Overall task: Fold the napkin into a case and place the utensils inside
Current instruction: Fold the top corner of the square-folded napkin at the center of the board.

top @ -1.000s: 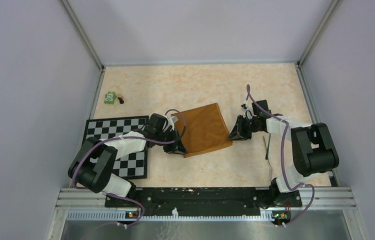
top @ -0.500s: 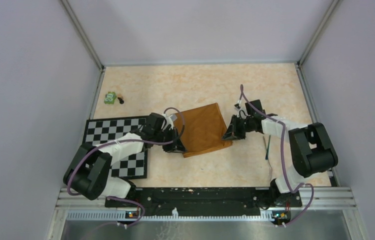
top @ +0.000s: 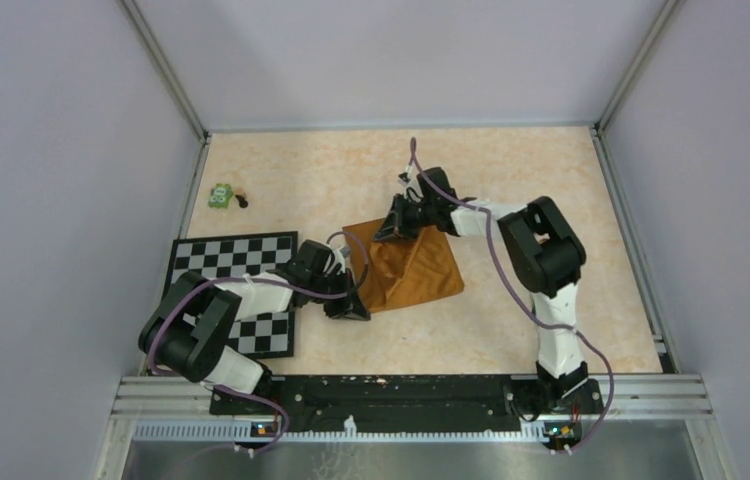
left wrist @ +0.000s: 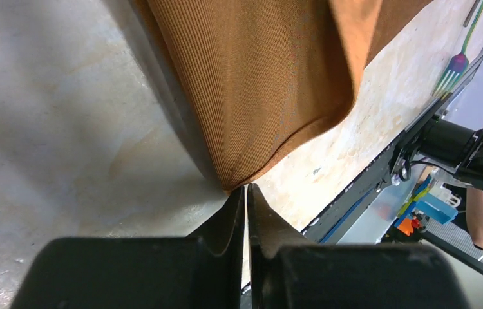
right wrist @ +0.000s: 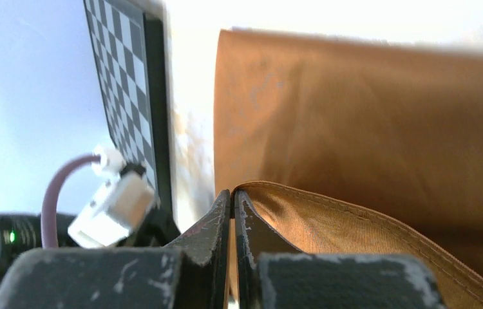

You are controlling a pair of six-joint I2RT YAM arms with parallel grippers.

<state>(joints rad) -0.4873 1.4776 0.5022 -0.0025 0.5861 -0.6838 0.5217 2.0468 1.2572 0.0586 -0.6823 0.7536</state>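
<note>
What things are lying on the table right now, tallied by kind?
napkin: 1
checkered mat: 1
green toy: 1
small dark piece beside the toy: 1
fork, seen only in the left wrist view: 1
Total: 5

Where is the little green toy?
In the top view, the green toy sits on the far left side, just beyond the far edge of the checkered mat.
</note>
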